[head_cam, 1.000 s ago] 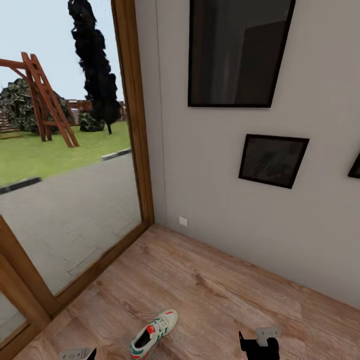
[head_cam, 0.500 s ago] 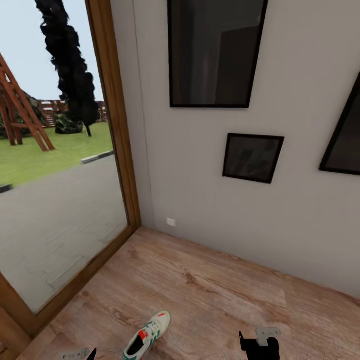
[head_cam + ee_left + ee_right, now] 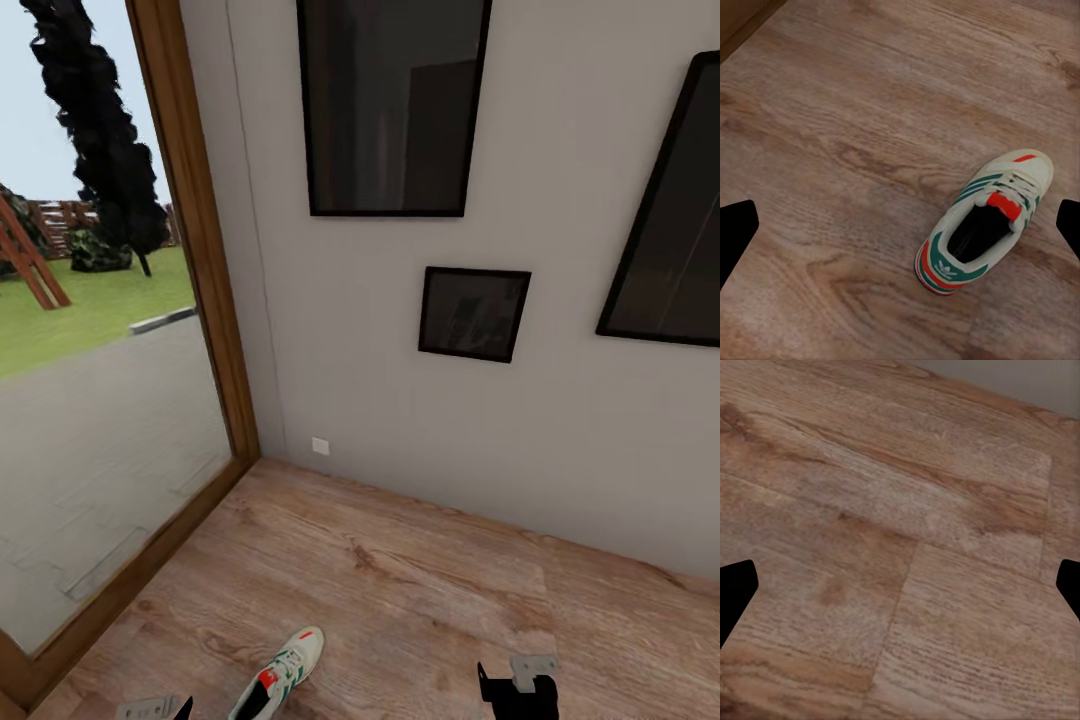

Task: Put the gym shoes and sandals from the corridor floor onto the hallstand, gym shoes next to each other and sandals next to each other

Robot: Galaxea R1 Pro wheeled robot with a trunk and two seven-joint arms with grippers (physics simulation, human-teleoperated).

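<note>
One white sneaker with green stripes (image 3: 982,225) lies on the wood-plank floor (image 3: 420,590) below the spread, empty left hand (image 3: 900,225), probably for grasping; the right hand (image 3: 900,585) is spread too.

A pale grey wall (image 3: 400,400) meets a tall glass pane (image 3: 90,400) set in a brown wooden frame (image 3: 195,250) at the corner. Three dark pictures in black frames hang on the wall: a large one (image 3: 385,105), a small one (image 3: 473,312) below it, another large one (image 3: 668,210) to the side. A small white socket (image 3: 320,446) sits low near the corner. Wood-plank floor (image 3: 400,580) runs to the wall. Outside lie grey paving (image 3: 90,430), grass (image 3: 90,310), a dark tree (image 3: 100,130) and a wooden fence (image 3: 70,213)
</note>
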